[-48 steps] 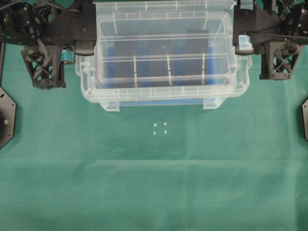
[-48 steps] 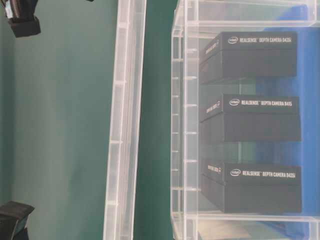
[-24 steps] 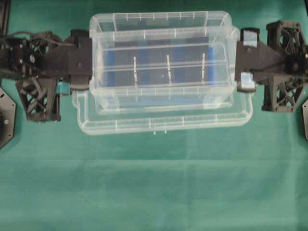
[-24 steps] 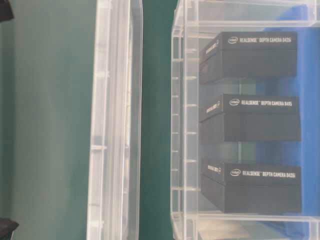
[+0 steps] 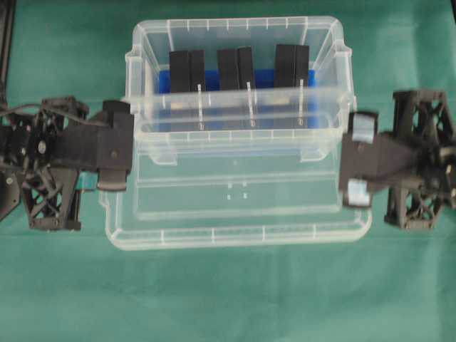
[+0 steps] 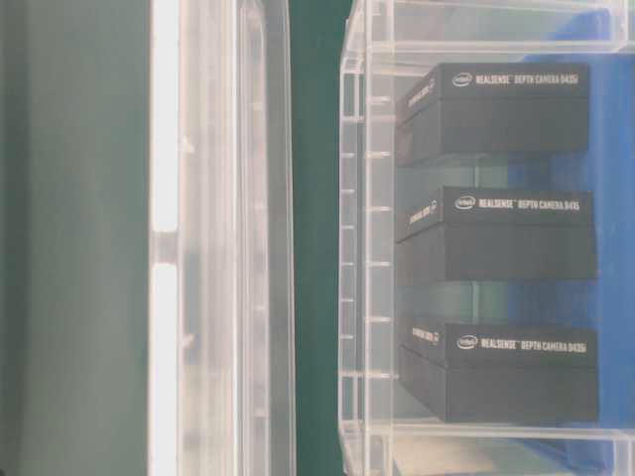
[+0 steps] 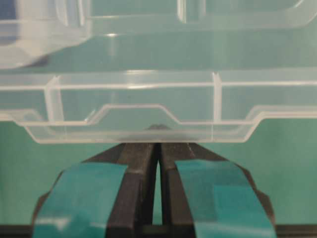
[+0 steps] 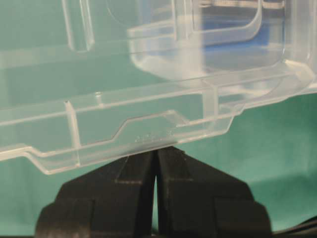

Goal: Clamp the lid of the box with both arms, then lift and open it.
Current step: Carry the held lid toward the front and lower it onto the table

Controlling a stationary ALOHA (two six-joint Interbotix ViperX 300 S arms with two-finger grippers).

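Swinging clear: lid (image 5: pixel 239 206) now mostly off box (image 5: pixel 239 43), shifted toward near side versus half second ago, three black cases (image 5: pixel 239 68) uncovered. Left gripper (image 7: pixel 157 141) and right gripper (image 8: pixel 156 148) pinched on lid end tabs. Opening nearly done.

Both arms reach inward from opposite sides, wrists level. The left gripper (image 7: pixel 158 130) has its teal-padded jaws pinched nearly together on the lid's (image 5: pixel 239 214) edge; the right gripper (image 8: pixel 156 148) does likewise, jaws pressed close.
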